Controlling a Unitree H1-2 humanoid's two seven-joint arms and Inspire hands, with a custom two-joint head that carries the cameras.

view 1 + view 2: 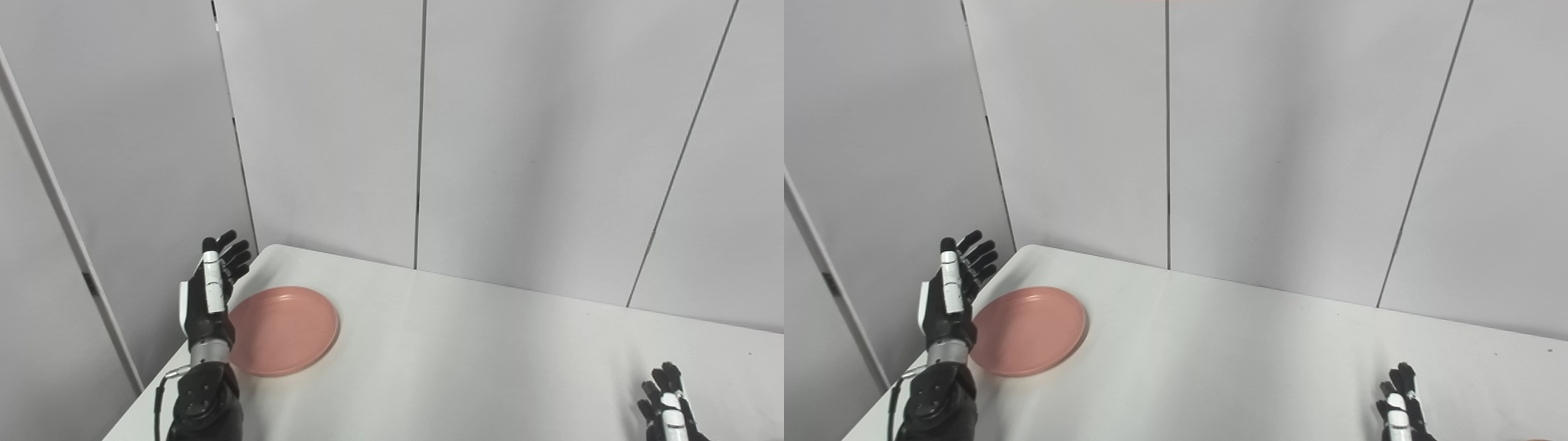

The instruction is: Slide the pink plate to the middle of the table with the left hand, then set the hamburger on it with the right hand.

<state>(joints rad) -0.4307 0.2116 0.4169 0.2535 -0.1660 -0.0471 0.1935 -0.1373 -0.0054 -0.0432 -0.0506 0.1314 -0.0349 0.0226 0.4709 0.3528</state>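
The pink plate [283, 329] lies flat on the white bench [465, 361], close to the bench's far left corner and well away from its middle. The left robot hand [211, 294] stands just beside the plate's left edge, raised on its wrist with the palm turned toward the plate. From the head cameras the lower part of the hand overlaps the plate's left rim, so whether it actually touches the rim cannot be told. Its fingers [975, 254] are stretched out and slightly spread, pointing up and away past the plate's far-left side; the hand is fully open and has hold of nothing.

The right robot hand [669, 407] is well apart from the plate, low at the near right part of the bench, only partly inside the picture. What shows of it is a set of upward-pointing fingers, spread apart, with nothing between them; it holds nothing that can be seen.

The plate is bare: its shallow pink surface shows all the way across, with nothing lying in it. Only a sliver of the hamburger appears, at the bottom right edge of the right eye view. Behind the plate, pale grey wall panels [514, 135] rise from the bench's far edge.
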